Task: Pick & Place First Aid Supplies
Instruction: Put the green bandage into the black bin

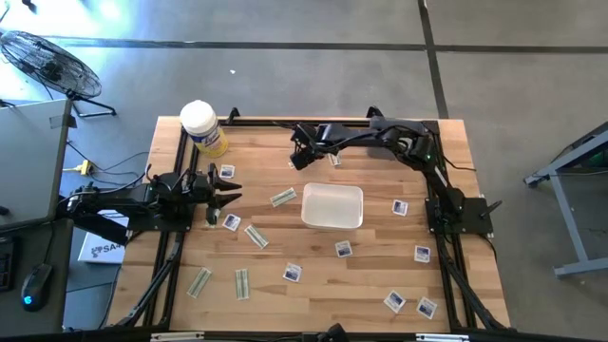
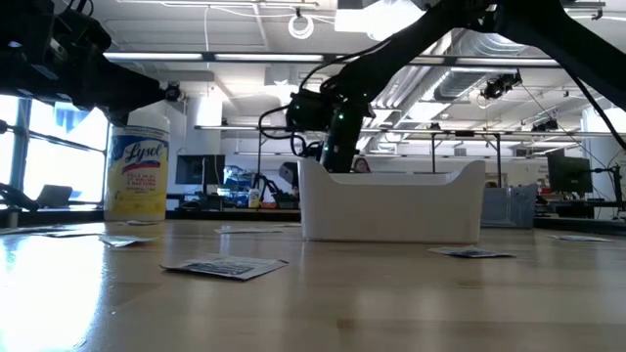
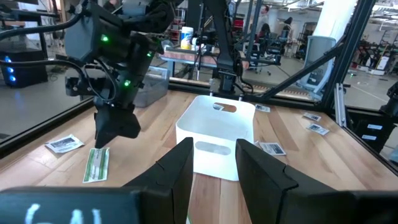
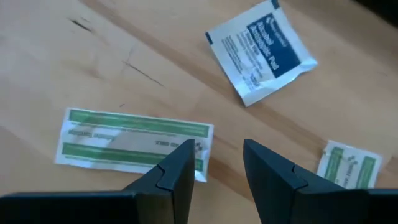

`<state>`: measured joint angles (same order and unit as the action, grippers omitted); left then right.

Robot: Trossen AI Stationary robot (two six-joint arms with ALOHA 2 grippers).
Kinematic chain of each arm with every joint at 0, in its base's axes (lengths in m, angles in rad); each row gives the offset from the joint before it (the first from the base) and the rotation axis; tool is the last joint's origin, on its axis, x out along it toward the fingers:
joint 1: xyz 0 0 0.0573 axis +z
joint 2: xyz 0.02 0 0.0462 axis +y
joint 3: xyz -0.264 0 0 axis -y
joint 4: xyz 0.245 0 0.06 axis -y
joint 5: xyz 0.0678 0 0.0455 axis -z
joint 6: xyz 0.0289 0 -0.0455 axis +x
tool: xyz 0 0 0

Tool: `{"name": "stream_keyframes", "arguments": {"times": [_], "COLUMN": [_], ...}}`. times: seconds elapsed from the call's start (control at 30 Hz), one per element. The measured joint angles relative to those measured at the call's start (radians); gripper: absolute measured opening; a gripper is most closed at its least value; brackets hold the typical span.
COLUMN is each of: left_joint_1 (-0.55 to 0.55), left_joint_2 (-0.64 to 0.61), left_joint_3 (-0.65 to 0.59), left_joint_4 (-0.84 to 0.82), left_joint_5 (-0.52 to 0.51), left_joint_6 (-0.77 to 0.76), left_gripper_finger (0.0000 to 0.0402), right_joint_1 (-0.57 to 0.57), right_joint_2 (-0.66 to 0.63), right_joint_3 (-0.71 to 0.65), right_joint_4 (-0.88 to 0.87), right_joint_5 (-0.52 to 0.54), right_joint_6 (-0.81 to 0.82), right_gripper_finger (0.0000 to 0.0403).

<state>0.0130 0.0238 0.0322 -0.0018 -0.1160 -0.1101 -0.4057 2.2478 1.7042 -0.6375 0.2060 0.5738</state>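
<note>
Item 1: your right gripper (image 4: 217, 155) is hovering near the desk's (image 1: 323, 285) far edge, left of the white tray (image 1: 332, 188). Its jaws are standing open and gripping nothing.
Item 2: a green-striped strip (image 4: 134, 143) and a square packet (image 4: 261, 50) are lying flat beneath it, apart from each other.
Item 3: your left gripper (image 3: 211, 149) is waiting at the left side with its jaws open and empty, facing the tray across the wood.
Item 4: a yellow canister (image 1: 204, 131) is occupying the far-left corner.
</note>
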Motion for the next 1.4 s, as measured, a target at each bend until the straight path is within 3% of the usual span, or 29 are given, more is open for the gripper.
{"name": "stream_keyframes", "arguments": {"times": [0.43, 0.6, 0.93, 1.1, 1.3, 1.4], "left_joint_1": [0.0, 0.0, 0.0, 0.0, 0.0, 0.0], "left_joint_2": [0.0, 0.0, 0.0, 0.0, 0.0, 0.0], "left_joint_3": [0.0, 0.0, 0.0, 0.0, 0.0, 0.0], "left_joint_4": [0.0, 0.0, 0.0, 0.0, 0.0, 0.0], "left_joint_5": [0.001, 0.001, 0.001, 0.0, 0.0, 0.0], "left_joint_6": [0.0, 0.0, 0.0, 0.0, 0.0, 0.0], "left_gripper_finger": [0.0119, 0.0119, 0.0119, 0.0119, 0.0119, 0.0119], "right_joint_1": [-0.027, -0.026, -0.028, -0.029, -0.033, -0.033], "right_joint_2": [0.037, 0.044, -0.01, -0.013, -0.016, -0.016], "right_joint_3": [0.003, 0.005, -0.002, -0.003, -0.003, -0.003], "right_joint_4": [0.01, 0.004, -0.203, -0.218, -0.16, -0.176], "right_joint_5": [-0.04, -0.007, 0.056, 0.071, -0.034, -0.03], "right_joint_6": [-0.062, -0.083, -0.103, -0.054, -0.004, 0.002], "right_gripper_finger": [0.0131, 0.0131, 0.0131, 0.0131, 0.0131, 0.0131]}}
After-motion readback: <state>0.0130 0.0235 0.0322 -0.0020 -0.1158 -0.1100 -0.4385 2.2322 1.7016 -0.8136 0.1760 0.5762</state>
